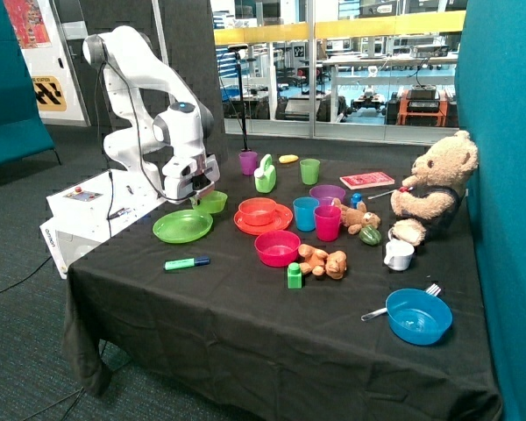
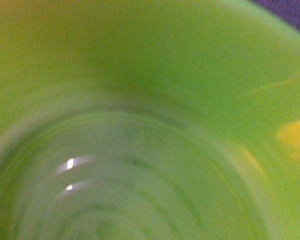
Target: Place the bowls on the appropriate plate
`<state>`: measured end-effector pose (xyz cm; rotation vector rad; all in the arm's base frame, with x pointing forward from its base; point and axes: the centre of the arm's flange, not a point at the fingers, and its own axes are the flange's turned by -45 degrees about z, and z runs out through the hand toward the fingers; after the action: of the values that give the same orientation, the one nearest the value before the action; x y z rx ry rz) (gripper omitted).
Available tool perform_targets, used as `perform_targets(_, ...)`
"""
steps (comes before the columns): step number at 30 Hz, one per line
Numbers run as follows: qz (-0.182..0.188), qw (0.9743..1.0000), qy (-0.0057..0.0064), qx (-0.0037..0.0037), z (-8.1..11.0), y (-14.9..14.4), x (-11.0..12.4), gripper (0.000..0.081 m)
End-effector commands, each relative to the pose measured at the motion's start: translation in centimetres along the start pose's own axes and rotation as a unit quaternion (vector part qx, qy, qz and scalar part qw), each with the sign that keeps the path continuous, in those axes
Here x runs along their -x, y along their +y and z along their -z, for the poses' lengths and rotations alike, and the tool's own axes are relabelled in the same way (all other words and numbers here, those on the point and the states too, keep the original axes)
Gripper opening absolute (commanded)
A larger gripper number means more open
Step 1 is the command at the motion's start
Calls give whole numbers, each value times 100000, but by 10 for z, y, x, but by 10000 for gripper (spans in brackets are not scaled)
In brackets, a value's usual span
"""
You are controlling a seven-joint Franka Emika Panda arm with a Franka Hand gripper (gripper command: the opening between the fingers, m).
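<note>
The lime green bowl is at the far edge of the green plate, right under my gripper, which is down at the bowl's rim. In the wrist view the green bowl's inside fills the picture from very close. I cannot tell whether the bowl rests on the cloth or is held. The orange-red bowl sits on the orange plate, just beyond the green plate towards the cups.
A pink bowl, blue cup and pink cup stand near the orange plate. A green marker, a green block, soft toys, a teddy bear and a blue bowl are also on the black cloth.
</note>
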<state>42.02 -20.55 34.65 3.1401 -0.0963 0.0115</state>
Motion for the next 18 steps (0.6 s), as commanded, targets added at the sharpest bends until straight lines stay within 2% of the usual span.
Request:
perform_targets(1, 105, 99999, -364, 11, 15, -1, -4, 0)
perform_targets(18, -2387, 99971, -364, 20, 8, 32, 27, 0)
